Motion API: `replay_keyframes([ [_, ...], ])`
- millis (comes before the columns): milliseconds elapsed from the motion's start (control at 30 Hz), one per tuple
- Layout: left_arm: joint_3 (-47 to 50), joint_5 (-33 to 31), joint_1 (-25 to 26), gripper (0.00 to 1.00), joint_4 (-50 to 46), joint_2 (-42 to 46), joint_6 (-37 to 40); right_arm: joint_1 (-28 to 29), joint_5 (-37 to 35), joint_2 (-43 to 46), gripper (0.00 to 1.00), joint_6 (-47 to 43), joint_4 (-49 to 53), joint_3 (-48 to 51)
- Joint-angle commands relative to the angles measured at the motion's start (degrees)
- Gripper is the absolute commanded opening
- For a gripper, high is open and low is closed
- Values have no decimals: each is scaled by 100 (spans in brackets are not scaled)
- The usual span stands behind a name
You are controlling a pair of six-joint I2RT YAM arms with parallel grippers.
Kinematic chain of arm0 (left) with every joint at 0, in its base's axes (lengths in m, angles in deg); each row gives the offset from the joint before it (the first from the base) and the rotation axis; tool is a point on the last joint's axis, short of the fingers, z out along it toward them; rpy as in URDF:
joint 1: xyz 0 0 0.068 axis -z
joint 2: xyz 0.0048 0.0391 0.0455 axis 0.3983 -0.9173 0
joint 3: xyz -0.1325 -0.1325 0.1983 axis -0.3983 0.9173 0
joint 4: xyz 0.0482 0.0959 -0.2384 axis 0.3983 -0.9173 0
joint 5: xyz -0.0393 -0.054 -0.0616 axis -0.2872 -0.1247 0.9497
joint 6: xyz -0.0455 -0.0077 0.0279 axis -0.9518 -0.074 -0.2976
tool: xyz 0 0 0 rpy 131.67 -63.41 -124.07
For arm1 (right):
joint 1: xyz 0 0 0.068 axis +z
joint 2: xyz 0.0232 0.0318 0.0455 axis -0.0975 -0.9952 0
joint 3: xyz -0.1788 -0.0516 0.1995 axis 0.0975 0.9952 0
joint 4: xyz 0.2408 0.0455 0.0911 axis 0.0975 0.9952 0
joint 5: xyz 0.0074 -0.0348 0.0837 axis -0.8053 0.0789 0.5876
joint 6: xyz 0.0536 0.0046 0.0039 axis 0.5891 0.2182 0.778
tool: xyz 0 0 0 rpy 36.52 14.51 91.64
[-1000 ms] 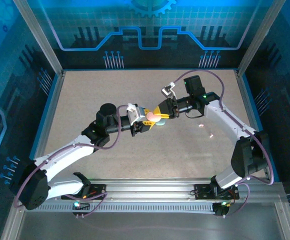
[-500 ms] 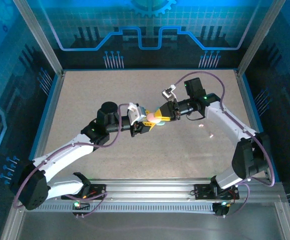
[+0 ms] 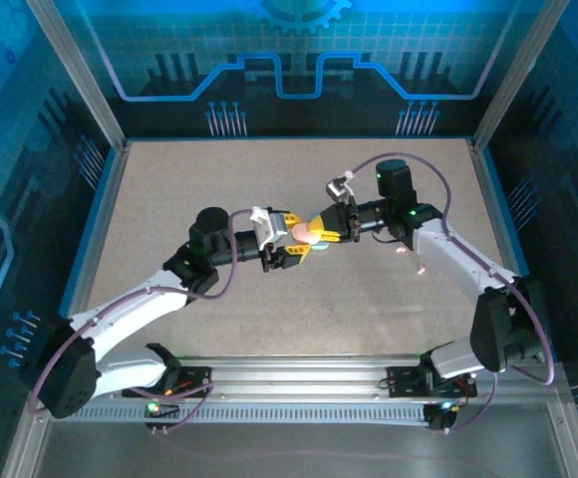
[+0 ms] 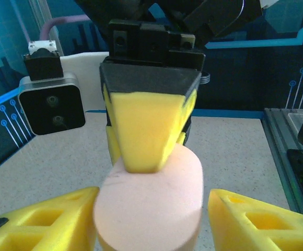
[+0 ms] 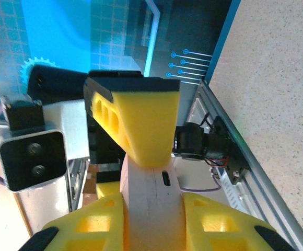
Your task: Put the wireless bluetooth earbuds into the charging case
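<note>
A pale pink oval charging case (image 3: 300, 232) is held in the air at the table's middle, where both grippers meet. My right gripper (image 3: 316, 230) is shut on it: in the right wrist view its yellow fingers (image 5: 102, 222) press both sides of the case (image 5: 151, 183), whose seam and port face the camera. My left gripper (image 3: 289, 244) is open; in the left wrist view the case (image 4: 149, 209) sits between its spread fingers (image 4: 245, 219), with a gap on the right. Two tiny pale specks (image 3: 420, 267) lie on the table to the right, too small to tell whether they are the earbuds.
The speckled beige table (image 3: 189, 179) is walled by blue panels and an aluminium frame. A metal rail (image 3: 299, 383) runs along the near edge, where both arm bases stand. A small pale teal shape (image 3: 312, 249) shows just below the case.
My left gripper's fingers have spread away from the case, while my right gripper has closed further onto it. The right arm has swung slightly right and nearer.
</note>
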Motion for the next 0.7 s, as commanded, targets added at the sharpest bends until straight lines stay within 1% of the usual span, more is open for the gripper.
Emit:
replay_keyframes([
  [0,109,62,-24,57,619,-39,-30,9,176,141,18,1175,-1351,95],
  [167,195,-14,-24,57,807,-37,35,29,153,133,18,1488,-1622,125],
  [233,197,-46,-25,56,881,-40,47,47,128,123,18,1732,-1905,168],
  [300,205,-64,-10,52,927,-44,66,69,93,111,18,1912,-2136,185],
  [467,225,-88,-6,45,980,-54,74,126,32,90,19,2022,-2221,203],
  [600,206,-74,-7,45,868,-35,113,151,1,80,19,2174,-2392,214],
  [667,206,-88,10,42,839,-35,121,168,-11,84,19,2195,-2394,202],
])
